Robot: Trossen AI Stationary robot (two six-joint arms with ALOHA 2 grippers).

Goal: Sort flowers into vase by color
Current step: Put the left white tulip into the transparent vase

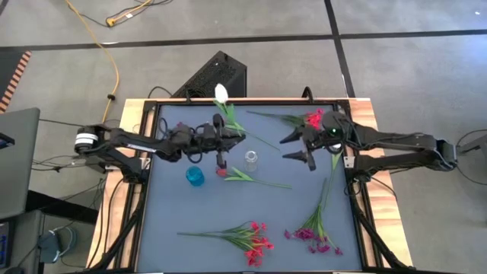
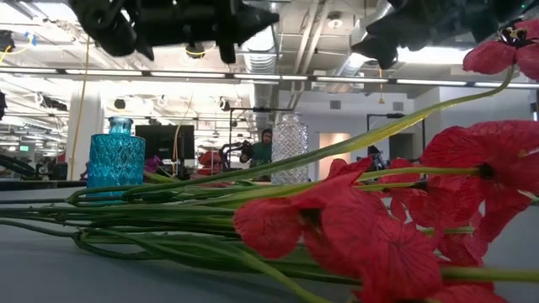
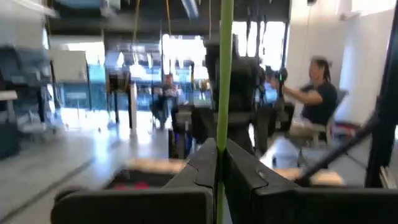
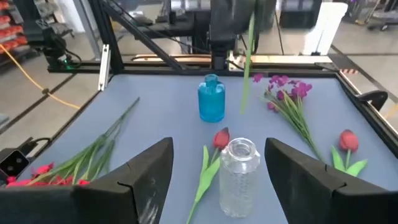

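A grey table holds two small vases near its middle: a blue vase (image 1: 195, 176) and, beside it, a clear glass vase (image 1: 250, 160). The left gripper (image 1: 221, 137) hangs above the table just beside the clear vase, its fingers (image 3: 198, 171) pressed together on the green stem (image 3: 223, 93) of a white flower (image 1: 221, 94), whose bud points up. This looks like the step of carrying that flower to a vase; the next move would call for bringing the stem over the vase and lowering its end into a narrow neck, which needs careful aim. The right gripper (image 1: 300, 147) waits on the other side of the clear vase with its fingers (image 4: 140, 171) wide apart and holding nothing. Flowers not yet sorted lie flat on the table: a red tulip (image 1: 228, 173) touching or nearly touching the clear vase, a red bunch (image 1: 255, 240) and a purple bunch (image 1: 314, 237) near the front edge, and a red sprig (image 1: 313, 119) at the back, partly covered by the right arm. Both vases look empty, though the insides are hard to judge. The table-level view is partly blocked by red petals (image 2: 370, 227) close to the lens. The left wrist view is blurred, and a seated person (image 3: 314, 99) shows in the room behind.
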